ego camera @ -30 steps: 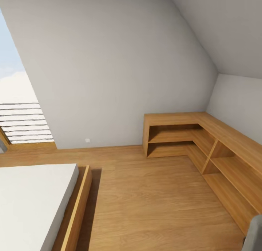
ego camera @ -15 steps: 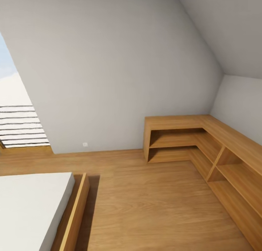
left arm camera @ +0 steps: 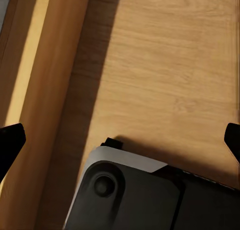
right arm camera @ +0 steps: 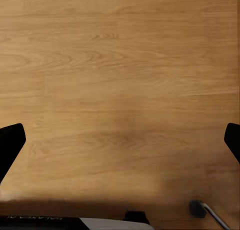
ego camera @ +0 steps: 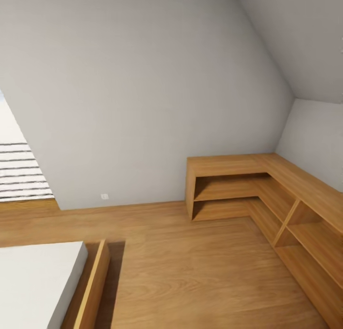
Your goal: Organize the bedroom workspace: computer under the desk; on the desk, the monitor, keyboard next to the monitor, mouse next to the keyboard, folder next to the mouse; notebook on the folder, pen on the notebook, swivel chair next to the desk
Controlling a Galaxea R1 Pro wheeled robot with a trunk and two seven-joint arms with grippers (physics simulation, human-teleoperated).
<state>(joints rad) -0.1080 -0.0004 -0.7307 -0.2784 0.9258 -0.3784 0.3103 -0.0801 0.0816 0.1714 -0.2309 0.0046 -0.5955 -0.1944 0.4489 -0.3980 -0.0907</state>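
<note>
The desk, computer, monitor, keyboard, mouse, folder, notebook and pen are out of view. In the left wrist view my left gripper [left arm camera: 120, 140] is open over the wooden floor, its dark fingertips [left arm camera: 10, 140] at the picture's two sides with nothing between them. My right gripper [right arm camera: 120, 140] is also open and empty above bare floorboards in the right wrist view. My own grey and black base [left arm camera: 130, 195] lies beneath the left gripper.
A light wood L-shaped shelf unit [ego camera: 228, 164] fills the room's far right corner. A bed [ego camera: 33, 281] with a white mattress and wooden frame [ego camera: 93, 291] is at the lower left. A window with a railing outside is at the left. A thin chrome leg of the swivel chair stands on the floor.
The whole head view has shifted with the camera: window and bed slid left and down in the picture, and a grey corner at the lower right has left it.
</note>
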